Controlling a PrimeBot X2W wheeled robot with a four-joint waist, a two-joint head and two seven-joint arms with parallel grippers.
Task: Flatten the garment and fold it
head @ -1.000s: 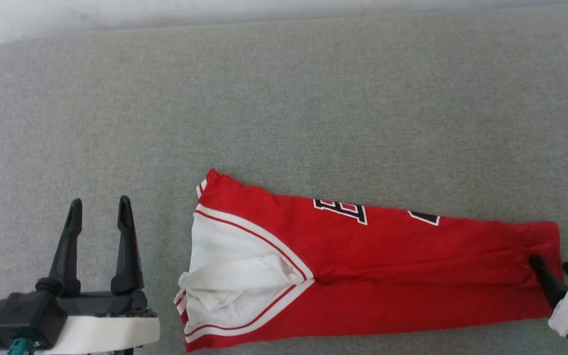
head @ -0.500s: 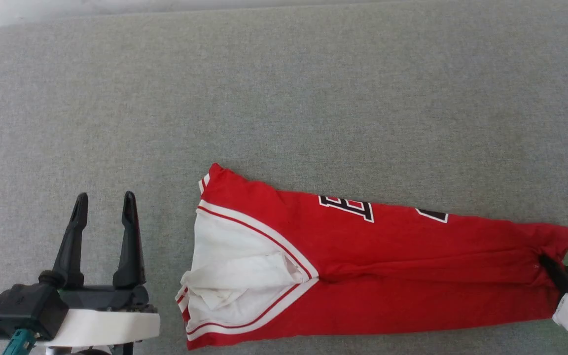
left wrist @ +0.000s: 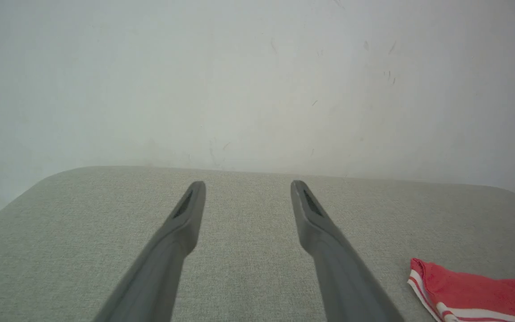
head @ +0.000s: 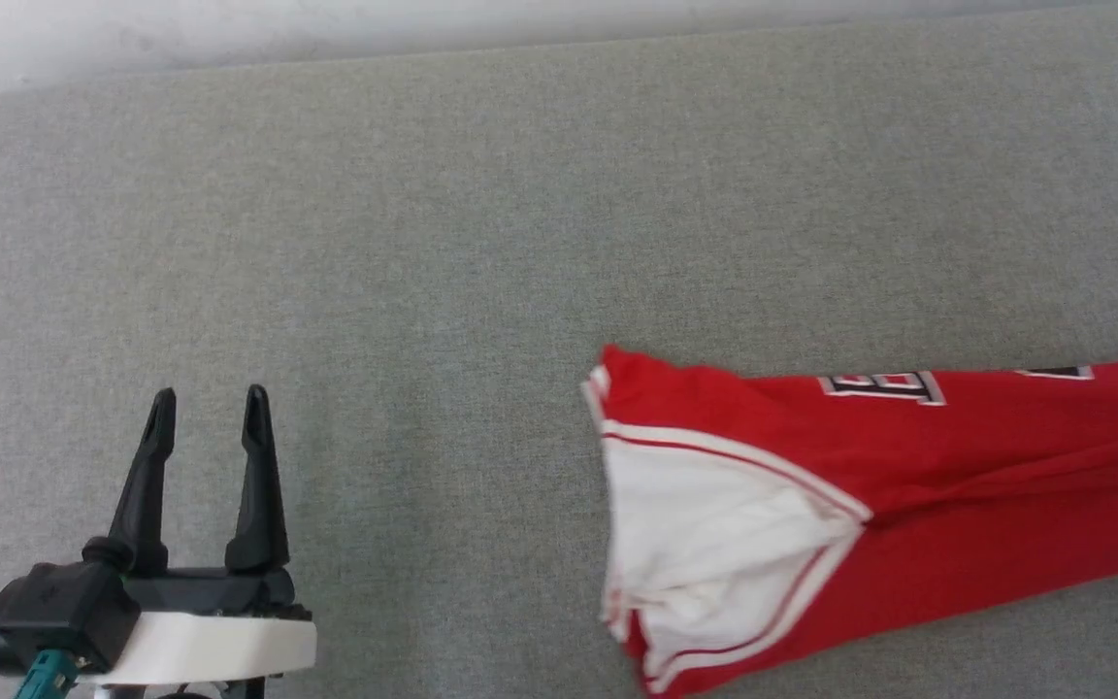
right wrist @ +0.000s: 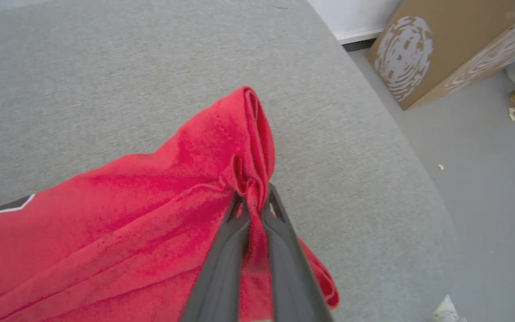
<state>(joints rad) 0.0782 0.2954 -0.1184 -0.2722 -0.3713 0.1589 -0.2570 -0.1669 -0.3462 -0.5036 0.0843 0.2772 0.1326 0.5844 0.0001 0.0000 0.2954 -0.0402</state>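
The red garment [head: 908,505] lies folded lengthwise on the grey surface, its white sleeve [head: 705,534] toward the left and black lettering [head: 884,386] along its far edge; it runs off the right edge of the head view. In the right wrist view my right gripper [right wrist: 253,201] is shut on the bunched red hem [right wrist: 251,147], lifting it slightly. My left gripper [head: 205,408] stands open and empty at the lower left, well left of the garment. In the left wrist view its fingers [left wrist: 186,219] spread over bare fabric, with the garment's corner [left wrist: 467,290] at lower right.
The grey padded surface [head: 481,243] has a rounded far left corner and a white wall behind it. In the right wrist view the surface's rounded right edge [right wrist: 423,179] drops to a grey floor with a cardboard box [right wrist: 441,49].
The garment has slid far to the right, its right end now out of the head view. The right gripper closed on the hem and left that view. My left gripper stays put.
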